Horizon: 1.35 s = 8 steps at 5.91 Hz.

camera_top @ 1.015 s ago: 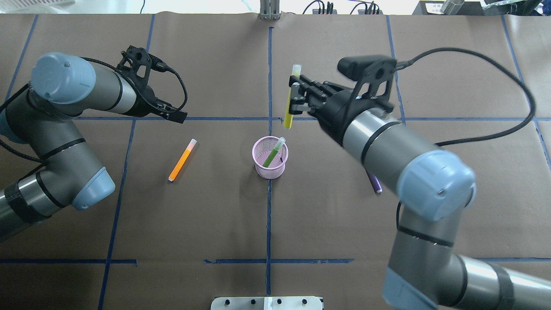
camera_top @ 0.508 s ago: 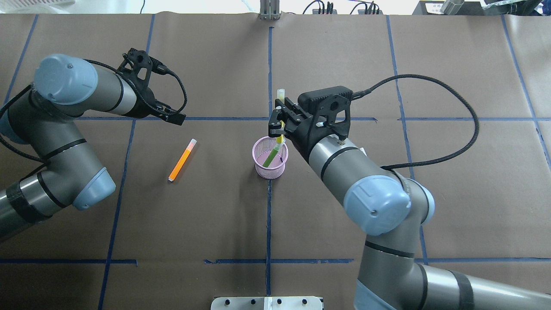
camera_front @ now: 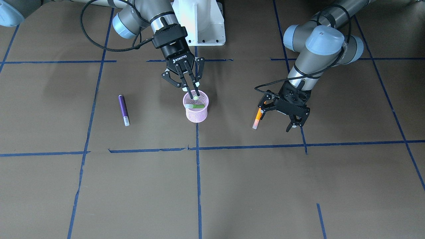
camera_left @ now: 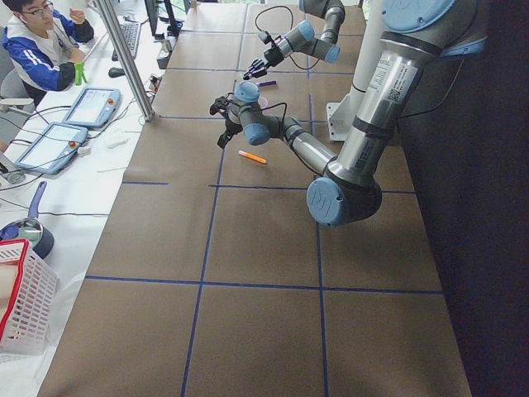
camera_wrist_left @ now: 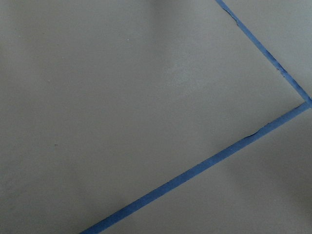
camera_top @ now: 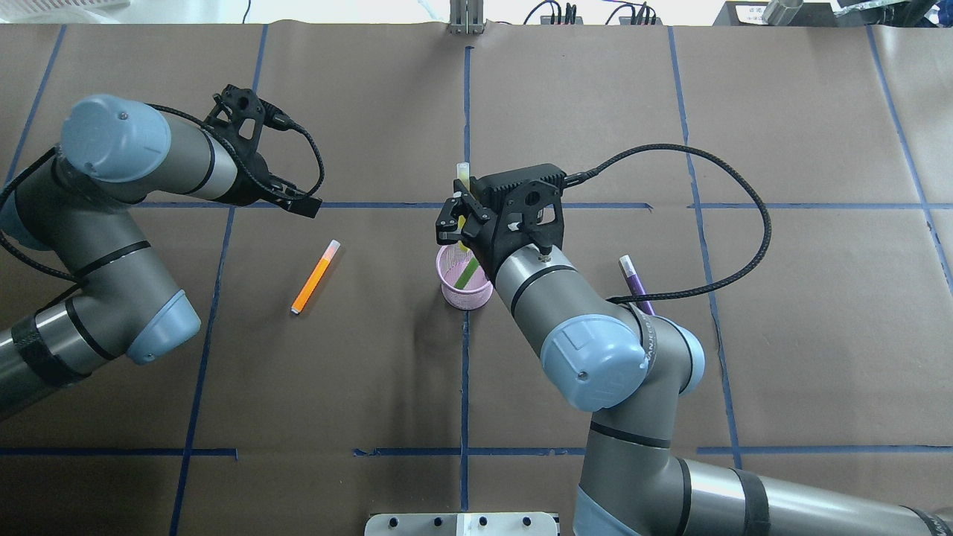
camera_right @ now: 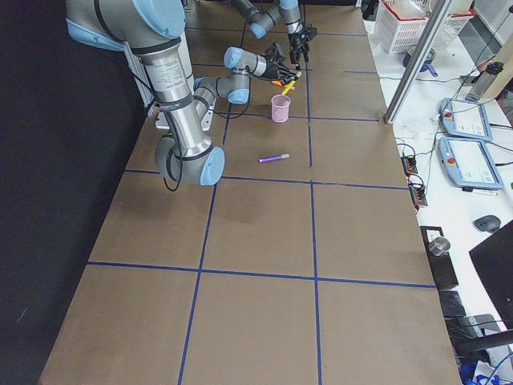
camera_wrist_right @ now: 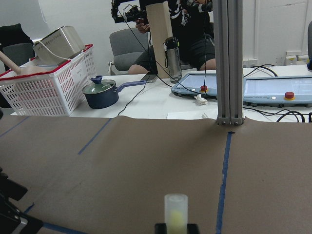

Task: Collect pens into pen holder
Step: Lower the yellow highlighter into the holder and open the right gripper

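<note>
My right gripper (camera_top: pixel 457 225) is shut on a yellow pen (camera_top: pixel 463 175) and holds it at a slant, its lower end just above the pink mesh pen holder (camera_top: pixel 463 295). The front view shows the jaws pinched over the holder's rim (camera_front: pixel 196 114). The right wrist view shows the pen's pale cap (camera_wrist_right: pixel 175 213). A green pen (camera_top: pixel 469 274) leans inside the holder. An orange pen (camera_top: pixel 316 277) lies on the table to the holder's left. A purple pen (camera_top: pixel 633 278) lies on the right, partly hidden by my right arm. My left gripper (camera_front: pixel 275 119) is open and empty, hovering close beside the orange pen (camera_front: pixel 257 119).
Brown paper with blue tape lines (camera_top: pixel 465 387) covers the table. A metal post (camera_wrist_right: pixel 229 63) stands at the far edge, with tablets, a blue pot (camera_wrist_right: pixel 100 92) and a white basket (camera_wrist_right: pixel 46 83) behind it. The left wrist view shows only paper and tape (camera_wrist_left: pixel 195 170).
My right gripper has carried the yellow pen from the far side to over the holder and kept it slanted. The purple pen is now uncovered. The left arm has hardly moved.
</note>
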Motion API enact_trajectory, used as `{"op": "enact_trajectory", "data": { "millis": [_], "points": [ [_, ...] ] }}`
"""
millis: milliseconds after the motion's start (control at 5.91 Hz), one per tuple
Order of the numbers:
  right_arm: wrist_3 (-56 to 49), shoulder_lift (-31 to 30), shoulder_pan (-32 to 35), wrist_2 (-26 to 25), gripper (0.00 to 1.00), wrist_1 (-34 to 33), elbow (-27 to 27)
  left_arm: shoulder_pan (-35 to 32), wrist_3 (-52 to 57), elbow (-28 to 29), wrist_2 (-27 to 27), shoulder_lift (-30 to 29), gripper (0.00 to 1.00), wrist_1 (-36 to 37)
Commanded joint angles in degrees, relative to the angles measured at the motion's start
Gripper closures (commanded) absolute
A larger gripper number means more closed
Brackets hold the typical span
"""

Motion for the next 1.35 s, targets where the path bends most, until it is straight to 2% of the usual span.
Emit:
{"op": "enact_trajectory", "data": {
  "millis": [0, 508, 677, 846, 1185],
  "points": [
    [-0.06, -0.05, -1.66, -0.99, 1.0, 0.01, -1.92, 0.03, -0.02, 0.02, 0.11, 0.02, 0.0, 0.0],
    [-0.24, -0.92, -2.55, -1.27, 0.97, 0.01, -3.68, 0.2, 0.07, 0.72, 0.11, 0.02, 0.0, -0.09],
    [-0.24, -1.01, -2.64, -1.27, 0.28, 0.09, -3.69, 0.2, 0.07, 0.73, 0.02, 0.37, 0.0, -0.17],
    [-0.24, -0.67, -2.64, -1.44, 0.0, 0.09, -3.69, 0.2, 0.07, 0.81, 0.11, 0.29, 0.0, -0.17],
    [0.19, 0.12, -2.46, -1.27, 0.0, 0.36, -2.12, 0.38, 0.07, 0.73, 0.02, -0.23, 0.0, 0.0]
  ]
}}
